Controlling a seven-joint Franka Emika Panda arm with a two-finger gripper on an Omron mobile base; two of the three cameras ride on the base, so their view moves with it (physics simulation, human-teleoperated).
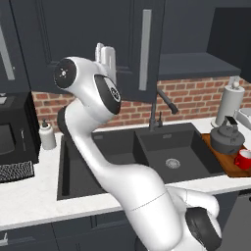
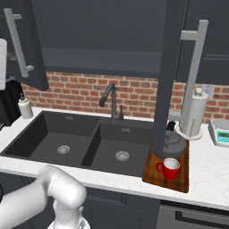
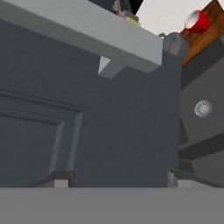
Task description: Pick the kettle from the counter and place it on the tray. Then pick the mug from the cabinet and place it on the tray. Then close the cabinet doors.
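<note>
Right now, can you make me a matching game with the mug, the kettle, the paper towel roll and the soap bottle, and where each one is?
Things:
1. mug
2. kettle
3. paper towel roll
4. soap bottle

Places:
A. on the counter left of the sink
B. at the front of the tray, red
C. at the back of the tray, behind the mug
D. standing on the counter behind the tray

Pairs: 1-B, 2-C, 3-D, 4-A

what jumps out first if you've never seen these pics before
The big white arm sweeps up over the black double sink toward the dark cabinet doors. Beside the sink, the bright red mug sits on the wooden tray in front of the grey kettle. One door hangs open, edge-on above the tray.
</note>
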